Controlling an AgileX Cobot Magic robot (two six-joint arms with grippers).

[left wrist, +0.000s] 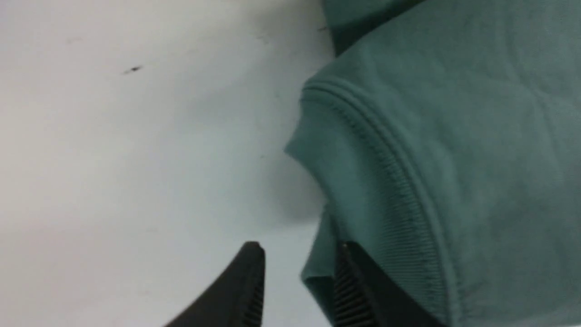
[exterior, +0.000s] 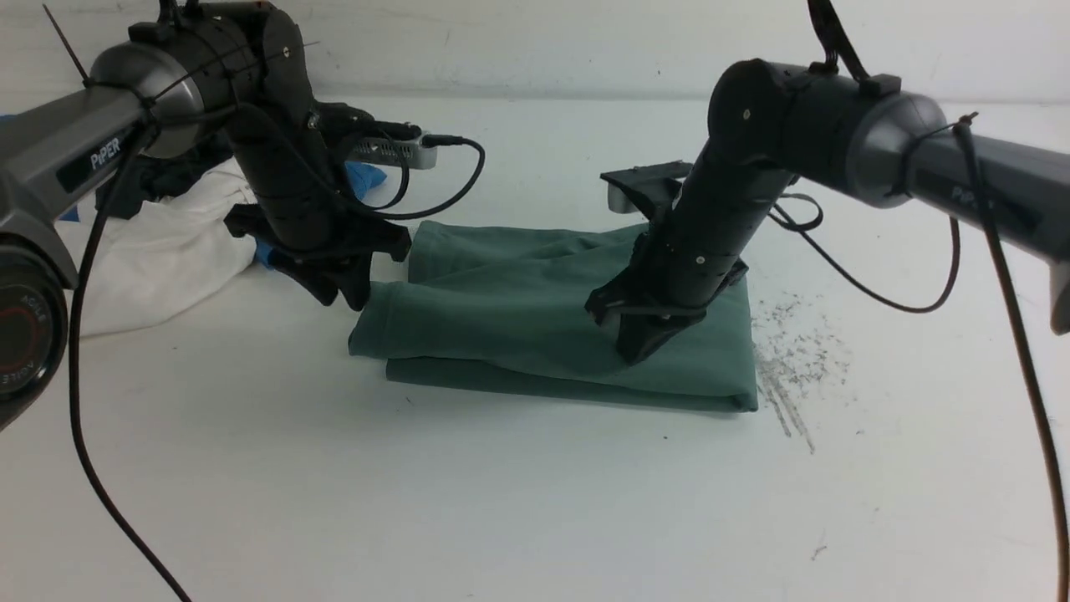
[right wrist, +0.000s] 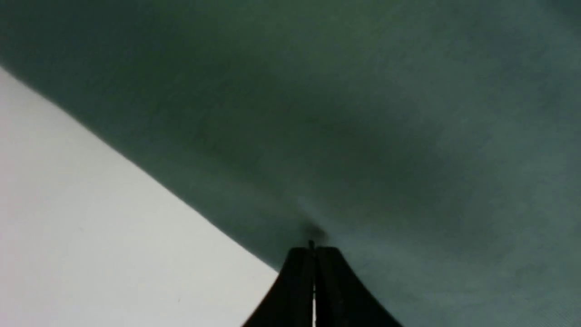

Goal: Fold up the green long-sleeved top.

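Note:
The green long-sleeved top [exterior: 535, 318] lies folded into a thick rectangular bundle in the middle of the white table; its logo and neck tag are hidden. My left gripper [exterior: 347, 294] hangs at the bundle's left end. In the left wrist view it [left wrist: 302, 277] is open: one finger is over bare table, the other rests over the ribbed, stitched edge of the top [left wrist: 408, 172], and a bit of cloth edge lies in the gap. My right gripper [exterior: 639, 351] is shut, its tips pressing down on the right half. In the right wrist view the closed tips [right wrist: 313, 254] touch the green cloth [right wrist: 363, 113].
A white garment [exterior: 159, 251], a dark garment [exterior: 159, 180] and a blue one [exterior: 365, 179] are piled at the back left behind the left arm. Dark scuff marks [exterior: 794, 351] lie on the table right of the top. A black cable [exterior: 100, 493] hangs at the front left.

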